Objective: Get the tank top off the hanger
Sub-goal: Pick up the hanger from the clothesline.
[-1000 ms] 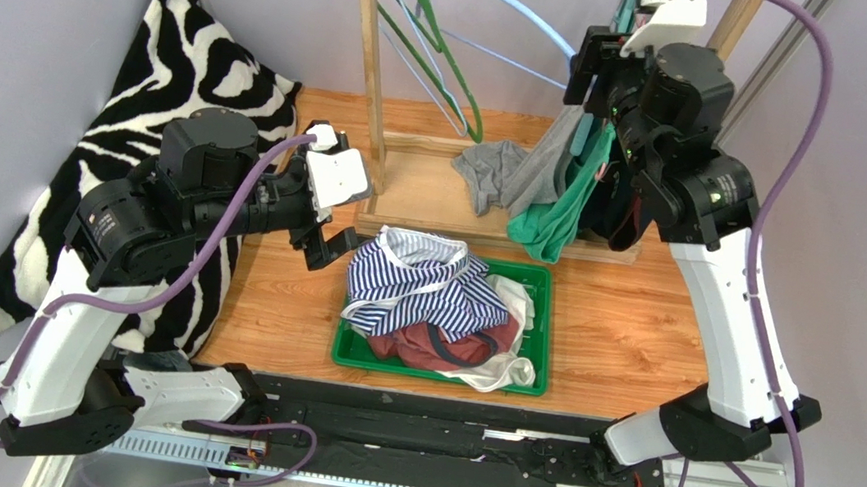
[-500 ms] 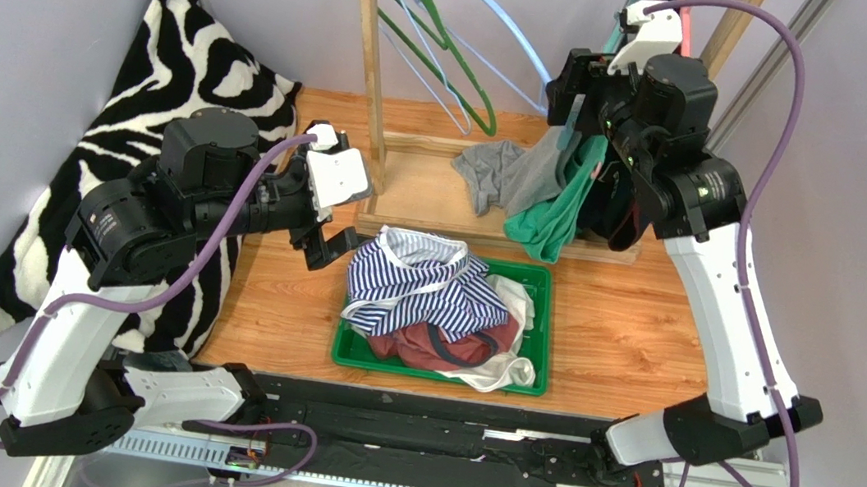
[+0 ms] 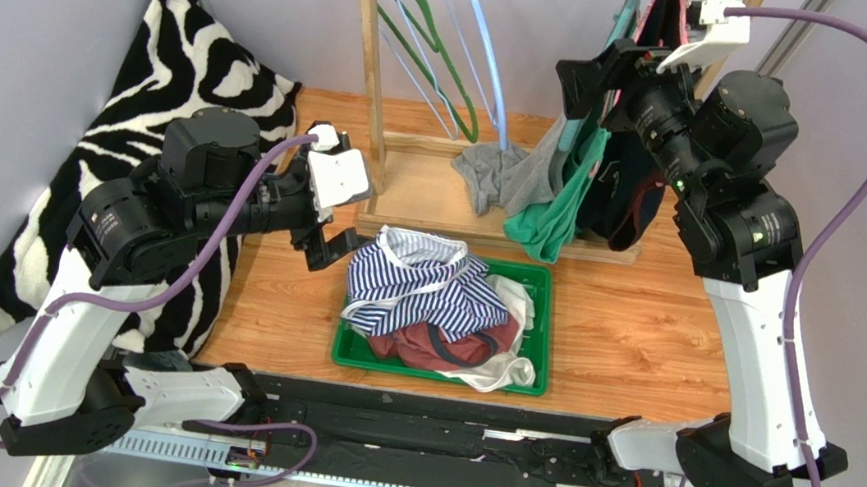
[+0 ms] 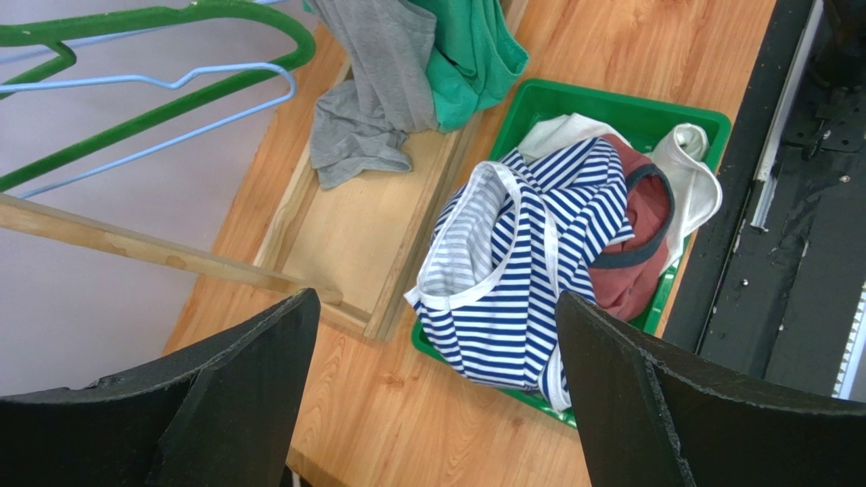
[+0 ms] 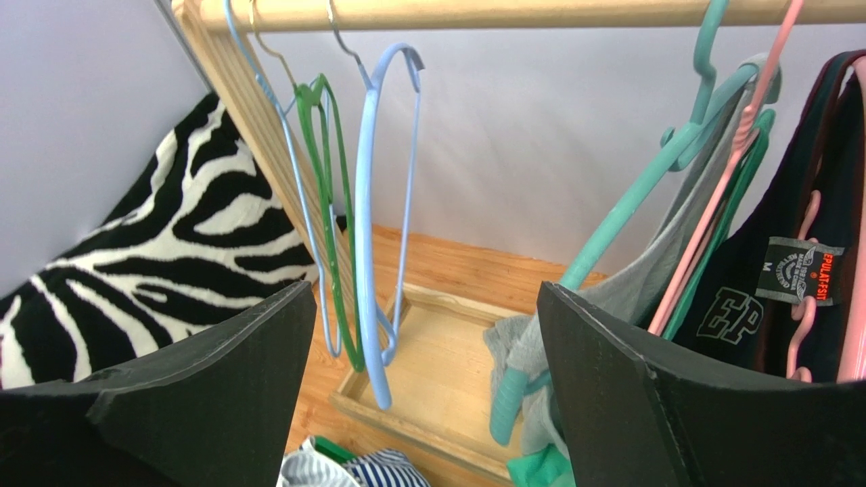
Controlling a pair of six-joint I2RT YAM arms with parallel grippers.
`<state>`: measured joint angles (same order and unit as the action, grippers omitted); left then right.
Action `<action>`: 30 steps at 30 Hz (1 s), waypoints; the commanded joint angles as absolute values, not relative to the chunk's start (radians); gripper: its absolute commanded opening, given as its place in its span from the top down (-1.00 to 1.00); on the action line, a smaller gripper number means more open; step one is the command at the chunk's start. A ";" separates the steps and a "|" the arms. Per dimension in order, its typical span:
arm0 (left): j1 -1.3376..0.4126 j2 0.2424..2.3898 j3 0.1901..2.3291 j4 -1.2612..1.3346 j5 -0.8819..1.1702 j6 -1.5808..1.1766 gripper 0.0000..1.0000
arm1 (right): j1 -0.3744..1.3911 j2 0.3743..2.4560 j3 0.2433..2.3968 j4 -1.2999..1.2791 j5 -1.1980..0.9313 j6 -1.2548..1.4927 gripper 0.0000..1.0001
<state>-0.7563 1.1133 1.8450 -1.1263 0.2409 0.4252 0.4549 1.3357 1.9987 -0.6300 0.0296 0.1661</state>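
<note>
While the left gripper (image 4: 435,304) hangs released, its two black fingers (image 4: 234,406) spread wide with nothing between them, a navy-and-white striped top (image 4: 518,274) lies straight below the gap. It is heaped with other clothes in a green plastic tray (image 4: 630,107).

The right gripper (image 5: 424,294) is released as well. Its fingers (image 5: 651,406) stand far apart and touch nothing. In the gap between them a light-blue plastic hanger (image 5: 363,223) hangs from the pale wooden rail (image 5: 529,12) above. Just above and beyond the right-hand finger, the grey tank top (image 5: 661,254) is draped over the sloping arm of a teal plastic hanger (image 5: 503,396). It is not yet off the hanger. In the overhead view its lower end trails onto the wooden base of the rack, below the fingers. Farther right of that finger hang a thin pink hanger (image 5: 724,162) and a black garment with a sewn label (image 5: 762,203).

A second ago the right gripper sat close against the hanging clothes with its fingers nearer together. Since then it has drawn back to the right and higher, and its fingers have widened. The light-blue hanger, then swung out towards those fingers, now hangs nearly straight down. The left gripper has not moved, and the grey tank top lies as it did.
</note>
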 commanded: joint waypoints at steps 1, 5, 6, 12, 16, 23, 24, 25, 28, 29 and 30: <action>-0.749 1.114 1.850 -1.108 0.264 0.411 -0.89 | 0.451 1.411 2.051 -0.620 0.100 0.256 -0.71; -0.746 1.103 1.842 -1.108 0.255 0.414 -0.90 | 0.451 1.442 2.034 -0.621 0.179 0.313 -0.72; -0.746 1.100 1.838 -1.108 0.252 0.414 -0.90 | 0.451 1.431 2.020 -0.608 0.195 0.325 -0.72; -0.746 1.091 1.821 -1.103 0.250 0.417 -0.90 | 0.451 1.370 1.902 -0.568 0.227 0.376 -0.72; -0.747 1.095 1.825 -1.101 0.259 0.414 -0.91 | 0.451 1.362 1.893 -0.594 0.235 0.371 -0.72; -0.744 1.086 1.821 -1.104 0.253 0.416 -0.92 | 0.442 1.299 1.825 -0.598 0.213 0.376 -0.74; -0.744 1.086 1.821 -1.104 0.253 0.414 -0.92 | 0.437 1.295 1.816 -0.609 0.206 0.379 -0.74; -0.745 1.086 1.821 -1.104 0.253 0.416 -0.92 | 0.431 1.292 1.812 -0.615 0.201 0.379 -0.74; -0.744 1.088 1.824 -1.106 0.256 0.416 -0.92 | 0.410 1.279 1.775 -0.629 0.175 0.388 -0.74; -0.744 1.086 1.825 -1.108 0.256 0.414 -0.92 | 0.399 1.278 1.767 -0.630 0.170 0.391 -0.75; -0.744 1.086 1.827 -1.106 0.256 0.416 -0.92 | 0.390 1.279 1.761 -0.637 0.149 0.396 -0.75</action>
